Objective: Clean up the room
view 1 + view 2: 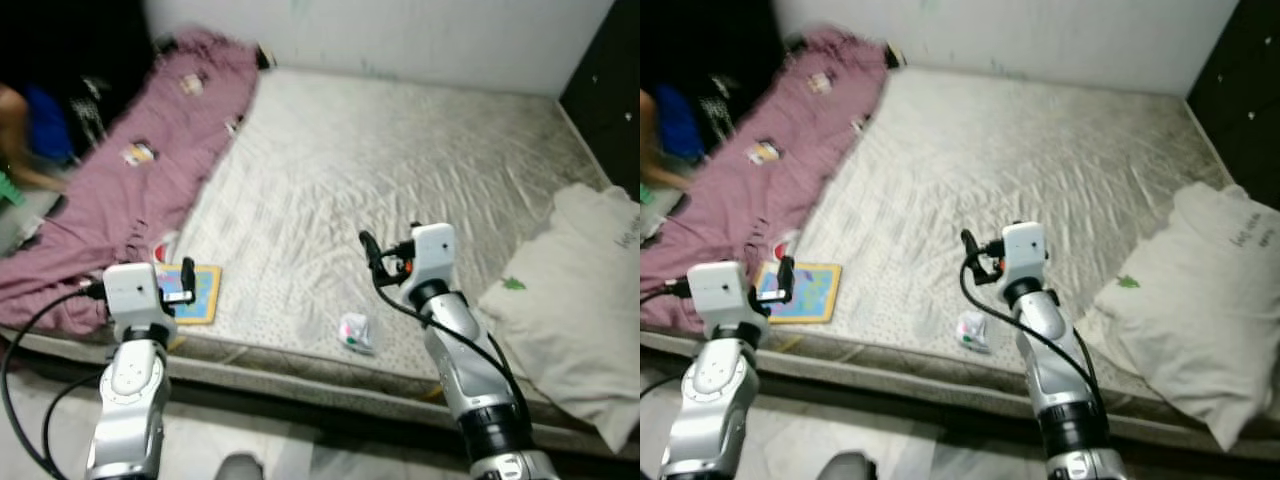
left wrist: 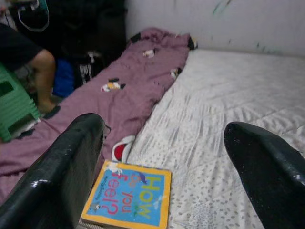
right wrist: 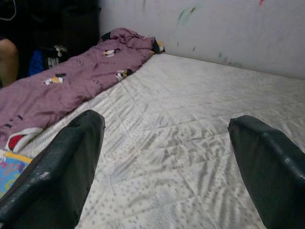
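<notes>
At the near left edge of the bed (image 1: 400, 180), beside the purple blanket (image 1: 120, 190), lies a picture book (image 2: 131, 195) just ahead of my wide-open, empty left gripper (image 2: 167, 162), so I judge picking it up comes next, while my right gripper (image 3: 167, 162), equally spread and empty, hovers over the mattress near a crumpled wrapper (image 1: 355, 332).

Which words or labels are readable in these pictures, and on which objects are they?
"How do you feel?" stands on the cover of the children's book at the mattress edge; the middle words are partly unclear.
The pillow carries dark print, too small and blurred to read.
Nothing else is legible.
</notes>
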`<state>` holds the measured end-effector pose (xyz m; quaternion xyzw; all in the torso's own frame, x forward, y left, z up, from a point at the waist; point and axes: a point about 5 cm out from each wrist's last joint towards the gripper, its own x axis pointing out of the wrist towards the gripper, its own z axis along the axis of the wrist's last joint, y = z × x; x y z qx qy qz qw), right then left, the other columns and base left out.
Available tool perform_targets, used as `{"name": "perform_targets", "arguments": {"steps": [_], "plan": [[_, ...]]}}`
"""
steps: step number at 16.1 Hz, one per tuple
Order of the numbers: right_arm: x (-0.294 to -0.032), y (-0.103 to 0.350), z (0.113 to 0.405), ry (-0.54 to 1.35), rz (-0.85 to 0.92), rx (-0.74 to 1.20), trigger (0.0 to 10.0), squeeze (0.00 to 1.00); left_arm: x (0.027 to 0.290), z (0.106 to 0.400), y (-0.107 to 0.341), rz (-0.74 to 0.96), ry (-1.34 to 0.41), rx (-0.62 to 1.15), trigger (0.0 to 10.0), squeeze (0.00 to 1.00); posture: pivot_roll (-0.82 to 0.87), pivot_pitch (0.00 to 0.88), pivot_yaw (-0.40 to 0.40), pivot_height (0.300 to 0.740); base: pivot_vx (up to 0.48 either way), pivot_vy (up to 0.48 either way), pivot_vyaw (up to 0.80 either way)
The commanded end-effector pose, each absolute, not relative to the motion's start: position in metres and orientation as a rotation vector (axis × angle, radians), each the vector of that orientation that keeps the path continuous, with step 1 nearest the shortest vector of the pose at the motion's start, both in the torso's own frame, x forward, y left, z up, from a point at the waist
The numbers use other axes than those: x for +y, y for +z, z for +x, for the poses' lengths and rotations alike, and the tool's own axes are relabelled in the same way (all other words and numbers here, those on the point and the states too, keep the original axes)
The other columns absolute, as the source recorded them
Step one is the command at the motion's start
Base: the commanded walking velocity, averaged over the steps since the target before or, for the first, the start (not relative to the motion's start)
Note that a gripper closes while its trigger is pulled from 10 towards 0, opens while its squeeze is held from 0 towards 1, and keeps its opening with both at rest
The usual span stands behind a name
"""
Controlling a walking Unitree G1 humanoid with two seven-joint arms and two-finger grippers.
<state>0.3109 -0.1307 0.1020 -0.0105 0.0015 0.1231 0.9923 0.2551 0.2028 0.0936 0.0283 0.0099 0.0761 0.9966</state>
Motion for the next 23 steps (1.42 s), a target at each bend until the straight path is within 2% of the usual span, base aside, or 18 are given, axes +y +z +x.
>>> {"name": "perform_targets", "arguments": {"steps": [1, 3, 4, 7, 17, 23], "plan": [[-0.138, 0.105, 0.314, 0.225, -0.019, -0.006, 10.0, 0.0, 0.2, 0.252, 0.098, 0.089, 0.12, 0.004, 10.0, 0.0, 0.08, 0.046, -0.041, 0.74, 0.0, 0.0, 0.0], [-0.138, 0.104, 0.314, 0.212, -0.007, 0.001, 10.0, 0.0, 0.201, 0.249, 0.099, 0.026, 0.111, -0.006, 10.0, 0.0, 0.09, 0.058, -0.043, 0.74, 0.0, 0.0, 0.0], [-0.135, 0.104, 0.31, 0.214, 0.013, 0.0, 10.0, 0.0, 0.208, 0.242, 0.095, 0.059, 0.163, 0.008, 10.0, 0.0, 0.09, 0.085, -0.041, 0.74, 0.0, 0.0, 0.0], [-0.136, 0.099, 0.303, 0.201, 0.022, 0.018, 10.0, 0.0, 0.204, 0.234, 0.091, 0.041, 0.153, 0.043, 10.0, 0.0, 0.09, 0.116, -0.037, 0.735, 0.0, 0.0, 0.0], [-0.134, 0.105, 0.31, 0.218, 0.016, 0.0, 10.0, 0.0, 0.202, 0.242, 0.098, 0.034, 0.18, 0.021, 10.0, 0.0, 0.08, 0.109, -0.045, 0.6, 0.0, 0.0, 0.0], [-0.133, 0.107, 0.313, 0.237, 0.003, -0.006, 10.0, 0.0, 0.204, 0.246, 0.098, 0.019, 0.198, 0.019, 10.0, 0.0, 0.07, 0.107, -0.051, 0.6, 0.0, 0.0, 0.0]]}}
